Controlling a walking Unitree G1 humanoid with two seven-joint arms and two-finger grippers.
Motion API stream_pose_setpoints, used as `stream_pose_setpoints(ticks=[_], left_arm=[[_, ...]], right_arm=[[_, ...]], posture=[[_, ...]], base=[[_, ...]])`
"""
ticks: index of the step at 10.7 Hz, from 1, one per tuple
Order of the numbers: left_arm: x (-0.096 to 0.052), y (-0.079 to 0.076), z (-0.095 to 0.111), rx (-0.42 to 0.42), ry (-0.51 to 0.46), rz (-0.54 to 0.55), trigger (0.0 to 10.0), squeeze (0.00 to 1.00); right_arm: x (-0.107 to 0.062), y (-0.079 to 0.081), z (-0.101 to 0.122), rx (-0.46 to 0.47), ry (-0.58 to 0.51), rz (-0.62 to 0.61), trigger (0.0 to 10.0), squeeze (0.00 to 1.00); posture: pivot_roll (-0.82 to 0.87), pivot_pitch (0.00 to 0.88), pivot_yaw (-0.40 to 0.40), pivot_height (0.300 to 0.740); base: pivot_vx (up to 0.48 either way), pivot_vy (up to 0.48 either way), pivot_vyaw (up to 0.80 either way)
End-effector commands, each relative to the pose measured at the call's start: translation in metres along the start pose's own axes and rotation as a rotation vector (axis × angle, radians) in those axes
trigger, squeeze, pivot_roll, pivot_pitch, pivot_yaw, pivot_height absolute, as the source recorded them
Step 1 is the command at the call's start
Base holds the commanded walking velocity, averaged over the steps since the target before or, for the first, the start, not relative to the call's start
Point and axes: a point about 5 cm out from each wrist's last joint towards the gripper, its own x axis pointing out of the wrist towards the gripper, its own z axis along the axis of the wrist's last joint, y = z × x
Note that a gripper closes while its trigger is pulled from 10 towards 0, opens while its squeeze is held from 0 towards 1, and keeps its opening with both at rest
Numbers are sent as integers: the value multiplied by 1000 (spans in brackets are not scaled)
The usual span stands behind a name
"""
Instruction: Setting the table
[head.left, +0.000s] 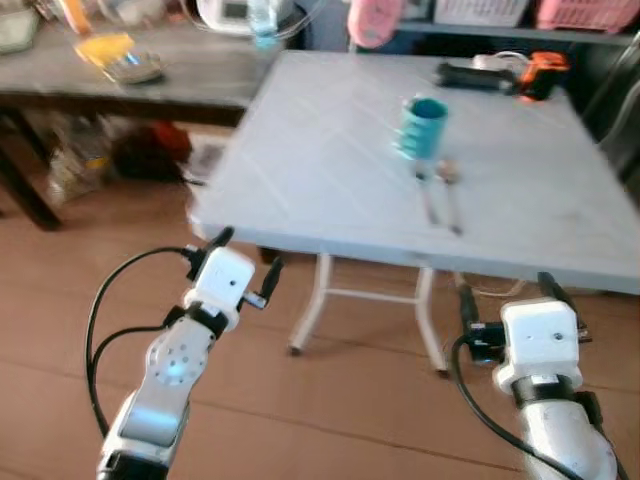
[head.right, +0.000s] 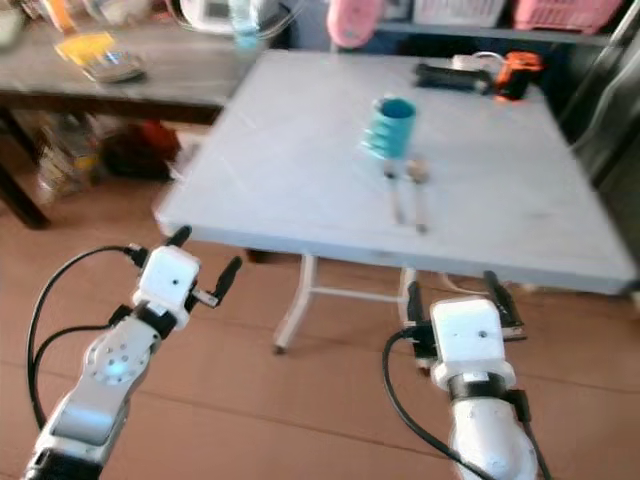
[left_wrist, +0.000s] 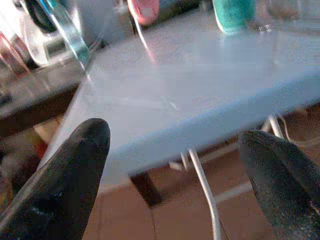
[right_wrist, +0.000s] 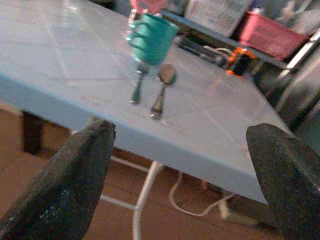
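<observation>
Both claws, left claw (head.left: 243, 262) and right claw (head.left: 507, 293), hung wide and empty in front of the pale blue folding table's (head.left: 300, 170) near edge. The teal ceramic mug (head.left: 423, 126) stood mid-table, a metal fork and spoon just before it, likely waiting to be arranged.

Two silver arms end in white boxy wrist blocks trailing looped black cables, the left gripper (head.left: 243, 266) and right gripper (head.left: 505, 290) each bearing slim black fingers.

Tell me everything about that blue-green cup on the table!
The cup is teal and opaque, with a handle on its side, and looks like ceramic or plastic. It stands upright on the pale blue table, toward the far side. Two pieces of cutlery lie just in front of it, their heads near its base. Nothing grips it, and what is inside can't be seen.
</observation>
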Motion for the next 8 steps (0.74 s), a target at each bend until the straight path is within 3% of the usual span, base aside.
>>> stream_pose_setpoints(ticks=[1, 8], left_arm=[[1, 3, 3, 6, -14, -3, 10000, 0], [17, -5, 13, -109, -43, -31, 10000, 0]], right_arm=[[0, -3, 3, -8, -10, -11, 10000, 0], [8, -11, 7, -16, -42, -56, 10000, 0]], posture=[[-24, 118, 47, 740], [-46, 118, 55, 740]], base=[[0, -480, 0], [0, 0, 0]])
